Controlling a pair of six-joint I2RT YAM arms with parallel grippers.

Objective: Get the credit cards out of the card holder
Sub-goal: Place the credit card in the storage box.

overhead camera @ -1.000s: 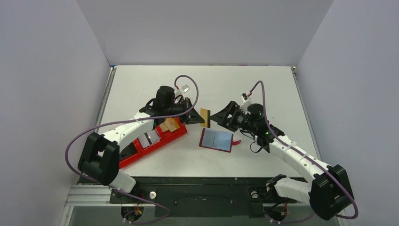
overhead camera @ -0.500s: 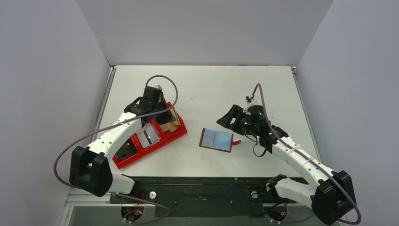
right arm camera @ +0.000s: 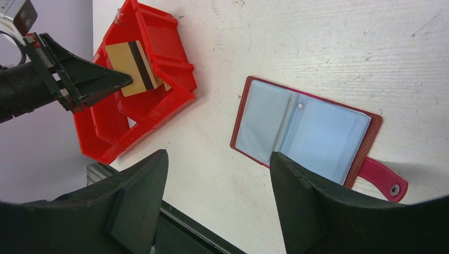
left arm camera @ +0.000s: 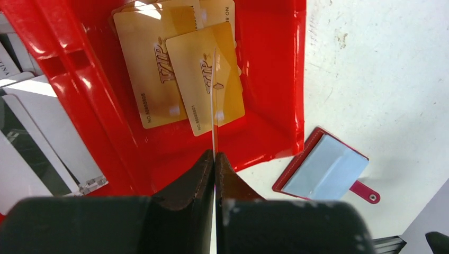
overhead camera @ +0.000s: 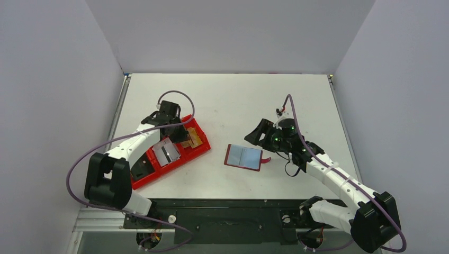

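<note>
The card holder [overhead camera: 243,156] lies open flat on the table, grey-blue pockets up and red strap tab to its right; it also shows in the left wrist view [left arm camera: 324,169] and the right wrist view [right arm camera: 302,129]. My left gripper [left arm camera: 214,154] is shut on a gold credit card [left arm camera: 214,106], seen edge-on, over the end compartment of the red tray [left arm camera: 275,79]. That held card shows its dark stripe in the right wrist view [right arm camera: 132,67]. At least three more gold credit cards [left arm camera: 159,63] lie in that compartment. My right gripper [right arm camera: 218,156] hovers open above the table beside the card holder, holding nothing.
The red tray [overhead camera: 142,180] lies diagonally at the left, its middle compartment holding white and silver cards [overhead camera: 168,152]. A black rail [overhead camera: 222,209] runs along the table's near edge. Grey walls close in both sides and the back.
My left arm has carried the gold card from the table's middle, near the right gripper, leftward to above the tray's end compartment. The right gripper has drawn back slightly and stays open.
</note>
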